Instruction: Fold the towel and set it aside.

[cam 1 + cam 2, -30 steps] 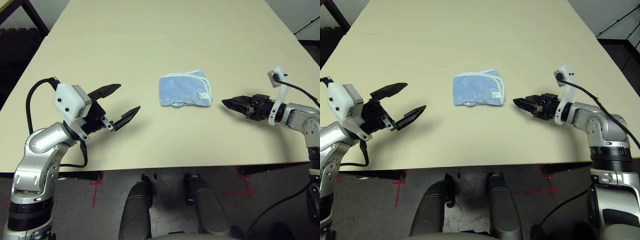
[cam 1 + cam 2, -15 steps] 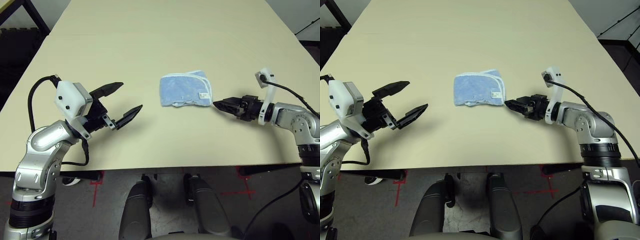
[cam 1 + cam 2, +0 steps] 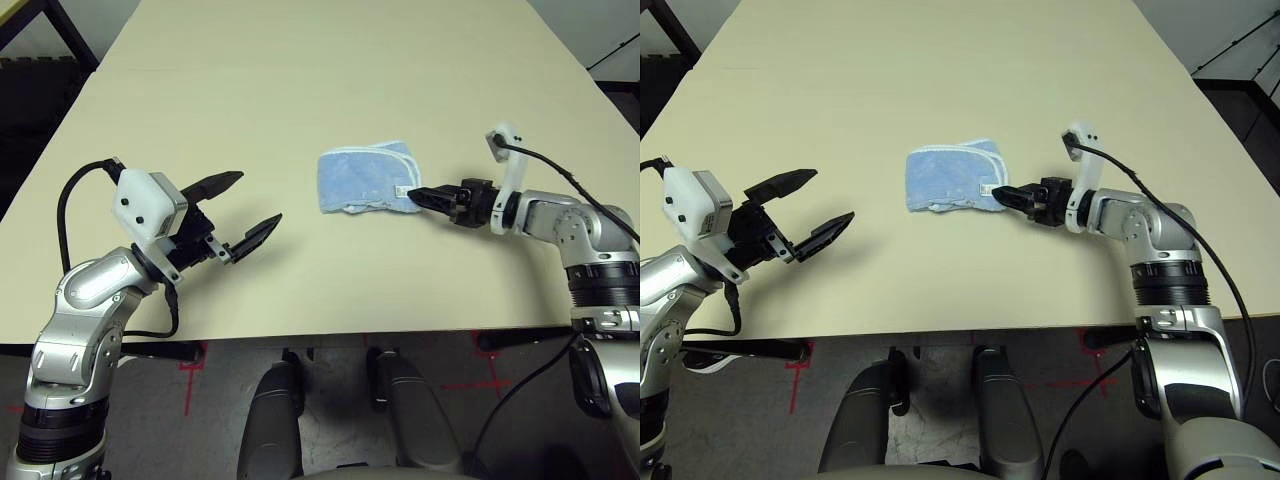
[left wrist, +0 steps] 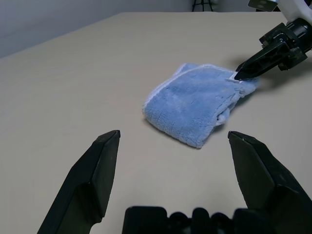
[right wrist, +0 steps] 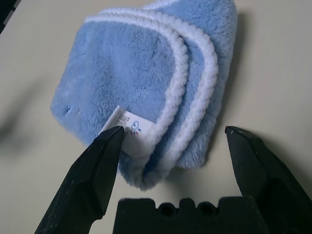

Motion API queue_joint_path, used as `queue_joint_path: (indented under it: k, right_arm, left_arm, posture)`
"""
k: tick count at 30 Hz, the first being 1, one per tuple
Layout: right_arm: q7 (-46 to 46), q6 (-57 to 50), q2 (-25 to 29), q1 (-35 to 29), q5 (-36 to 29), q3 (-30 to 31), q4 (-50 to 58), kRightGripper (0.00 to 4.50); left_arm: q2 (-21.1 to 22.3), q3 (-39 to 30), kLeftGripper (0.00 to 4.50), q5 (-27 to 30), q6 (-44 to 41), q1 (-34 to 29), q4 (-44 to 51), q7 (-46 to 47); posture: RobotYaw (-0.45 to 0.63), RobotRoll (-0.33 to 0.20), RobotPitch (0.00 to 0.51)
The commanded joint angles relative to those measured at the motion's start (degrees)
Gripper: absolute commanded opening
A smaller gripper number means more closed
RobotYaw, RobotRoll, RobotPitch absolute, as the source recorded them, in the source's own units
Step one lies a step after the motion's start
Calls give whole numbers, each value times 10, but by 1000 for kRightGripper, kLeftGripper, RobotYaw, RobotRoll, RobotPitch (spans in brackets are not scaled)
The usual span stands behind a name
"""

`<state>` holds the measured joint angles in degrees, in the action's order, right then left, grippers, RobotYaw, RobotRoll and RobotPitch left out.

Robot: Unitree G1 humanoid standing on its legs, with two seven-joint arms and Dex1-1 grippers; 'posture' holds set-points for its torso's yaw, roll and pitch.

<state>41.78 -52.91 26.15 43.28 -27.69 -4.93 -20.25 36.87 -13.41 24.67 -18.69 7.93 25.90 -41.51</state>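
Head camera, left eye: a folded light-blue towel [image 3: 368, 182] lies at the centre of a cream table [image 3: 300, 80]. From the right of the frame the right gripper [image 3: 420, 194] reaches in, fingers spread wide, its tips at the towel's right edge beside the white tag [image 3: 402, 190]. At lower left the left gripper [image 3: 238, 207] hovers well apart from the towel, fingers wide and holding nothing.

Left wrist camera: the towel sits at centre frame beyond two spread black fingers [image 4: 92, 180]; the right gripper's tips meet the towel's far corner at upper right.

Right wrist camera: the towel occupies the upper half, its white stitched edging [image 5: 195, 78] layered in folds. One finger [image 5: 92, 170] touches the tag; the other stands clear at right.
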Motion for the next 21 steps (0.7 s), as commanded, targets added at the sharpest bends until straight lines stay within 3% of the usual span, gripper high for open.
queue_joint_path:
  k: [1,5,7,18,21]
  right_arm:
    - [-14,1,-18,1,23,28,-24,4500]
    - [-13,11,-30,3,38,38,-31,4500]
    - [-11,17,-33,2,45,43,-34,4125]
    - [4,23,-38,7,58,45,-49,182]
    - [4,27,-41,9,56,41,-46,17]
  left_arm:
    - [4,5,4484,-6,3,-9,-3,3]
    - [2,6,4484,-9,3,-8,-2,9]
    - [1,7,4500,-10,2,-7,-1,13]
    - [1,17,4500,-14,0,1,-1,30]
    - [0,21,4500,-15,-1,2,-1,33]
  posture:
    - [-76,0,227]
    - [-70,0,222]
    - [-68,0,214]
    - [-72,0,208]
    - [-75,0,206]
